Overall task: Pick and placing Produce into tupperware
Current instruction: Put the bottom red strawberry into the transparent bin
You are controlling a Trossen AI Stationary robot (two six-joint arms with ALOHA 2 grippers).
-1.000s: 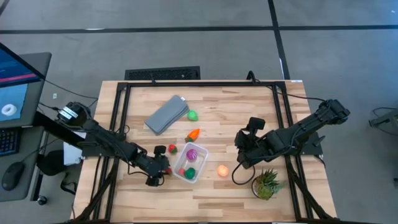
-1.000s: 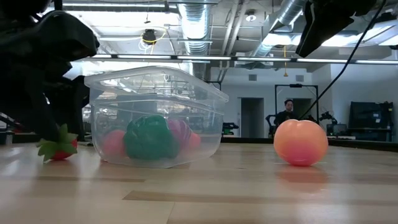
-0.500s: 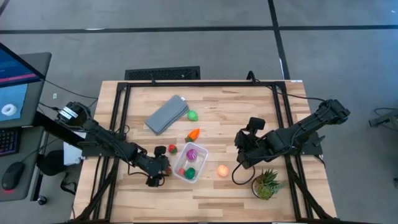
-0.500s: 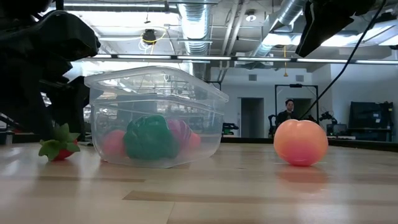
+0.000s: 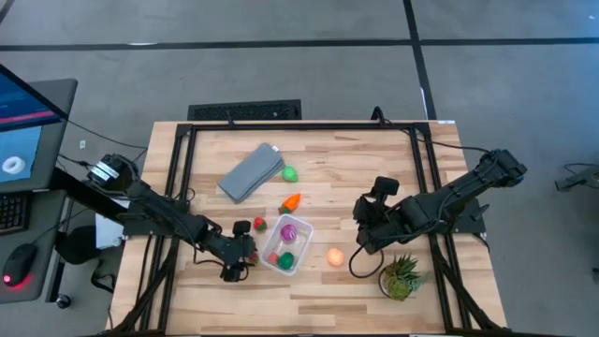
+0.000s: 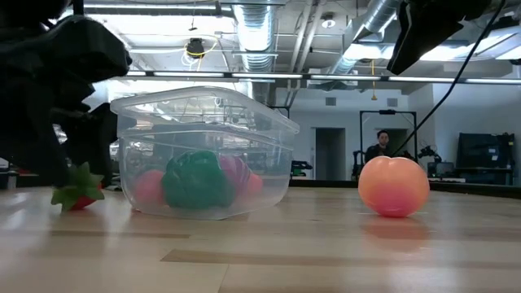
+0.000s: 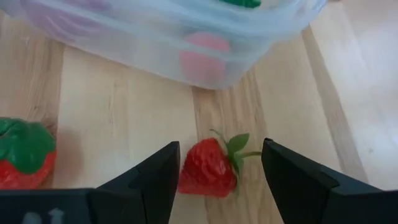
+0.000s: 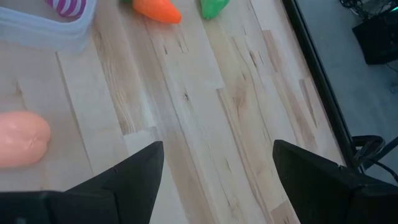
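The clear tupperware [image 5: 298, 245] [image 6: 203, 122] stands on the table and holds a purple piece [image 5: 288, 231], a dark green piece [image 5: 285, 260] and a pinkish-red piece [image 6: 148, 185]. My left gripper [image 5: 239, 259] [image 7: 221, 144] is open, low at the tupperware's left side, its fingers either side of a red strawberry [image 7: 208, 176] [image 6: 79, 194] lying on the table. A second strawberry [image 5: 259, 224] [image 7: 22, 155], an orange carrot [image 5: 292, 201], a light green piece [image 5: 290, 173] and a yellow-orange ball [image 5: 335, 256] [image 6: 393, 185] lie loose. My right gripper [image 5: 367, 239] [image 8: 216, 149] is open, above the table right of the ball. My left gripper has its fingers on either side of the strawberry's body [image 7: 193, 177], coming in low from the table's left. One finger [image 7: 163, 177] lies right beside the berry; whether it touches I cannot tell. The strawberry rests on its side on the table.
A folded grey cloth [image 5: 251, 171] lies toward the far left of the table. A spiky green potted plant [image 5: 402, 278] stands near the near right corner, close under my right arm. A black frame [image 5: 182, 178] runs round the table's edges.
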